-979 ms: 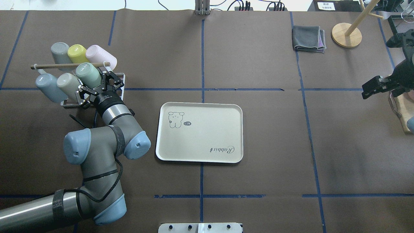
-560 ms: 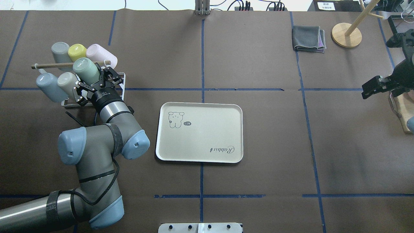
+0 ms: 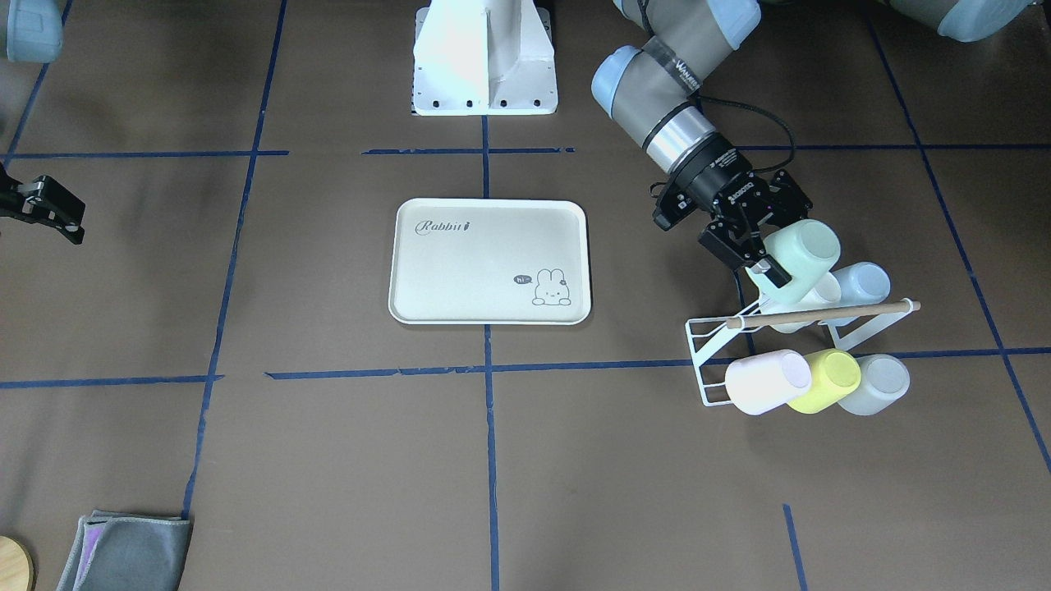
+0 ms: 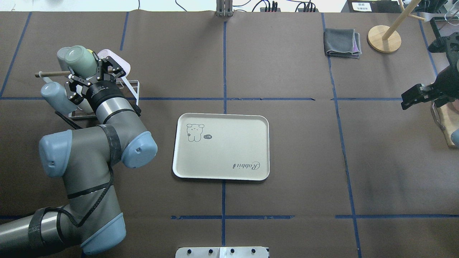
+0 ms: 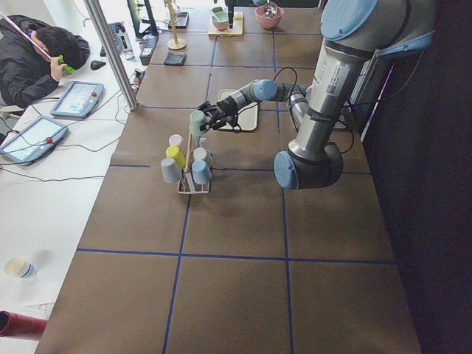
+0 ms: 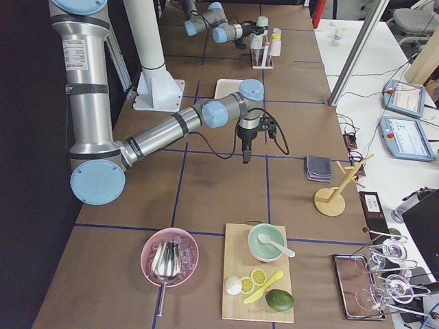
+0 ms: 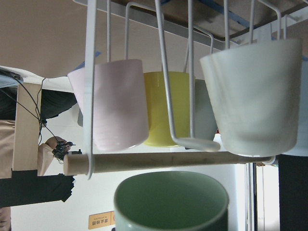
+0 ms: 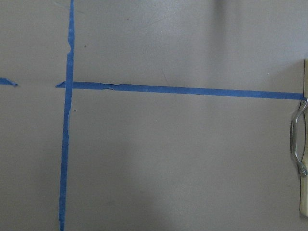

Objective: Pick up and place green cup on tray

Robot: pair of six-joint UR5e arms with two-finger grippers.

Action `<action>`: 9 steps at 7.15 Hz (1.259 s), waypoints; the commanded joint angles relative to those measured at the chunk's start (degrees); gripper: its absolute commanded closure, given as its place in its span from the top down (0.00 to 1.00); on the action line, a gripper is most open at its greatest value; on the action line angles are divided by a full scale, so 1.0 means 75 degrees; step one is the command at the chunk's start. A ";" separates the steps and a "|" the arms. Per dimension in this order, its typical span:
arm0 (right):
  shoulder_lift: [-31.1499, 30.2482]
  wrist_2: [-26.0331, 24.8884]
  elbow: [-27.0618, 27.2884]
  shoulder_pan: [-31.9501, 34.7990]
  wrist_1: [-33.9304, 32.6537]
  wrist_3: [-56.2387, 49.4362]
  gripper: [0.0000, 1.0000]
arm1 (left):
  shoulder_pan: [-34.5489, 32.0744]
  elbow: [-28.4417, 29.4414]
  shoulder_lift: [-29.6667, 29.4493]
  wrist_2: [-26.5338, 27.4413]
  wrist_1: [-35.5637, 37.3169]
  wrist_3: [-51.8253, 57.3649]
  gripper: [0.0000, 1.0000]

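Observation:
My left gripper (image 4: 89, 70) is shut on the pale mint-green cup (image 4: 79, 57) and holds it tilted in the air above the white wire cup rack (image 4: 132, 86). In the front view the cup (image 3: 803, 246) hangs over the rack's far row. In the left wrist view its rim (image 7: 171, 197) sits just below the rack's wooden rod (image 7: 168, 161). The cream tray (image 4: 229, 157) with the "Rabbit" print lies flat at the table's middle, to the right of the arm, and nothing is on it. My right gripper (image 4: 407, 101) hovers far right; I cannot tell whether it is open.
The rack holds a pink cup (image 3: 764, 382), a yellow cup (image 3: 828, 377), a grey cup (image 3: 877, 384), a light blue cup (image 3: 862, 283) and a whitish cup (image 3: 813, 297). A folded grey cloth (image 4: 342, 42) and a wooden stand (image 4: 384, 38) sit at the far right.
My left gripper has lifted the green cup off its rack peg and carried it almost straight up above the rack. The right arm has not moved.

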 commanded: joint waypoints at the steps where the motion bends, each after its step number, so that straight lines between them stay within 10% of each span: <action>1: 0.0035 0.0009 0.0012 0.0000 0.0008 0.0000 1.00 | -0.0157 -0.1015 -0.0019 -0.0043 -0.0006 0.0247 0.40; 9: 0.0082 -0.0014 0.0012 0.0012 0.0019 -0.0023 1.00 | -0.0157 -0.1910 -0.0172 -0.3810 -0.2124 -0.4247 0.36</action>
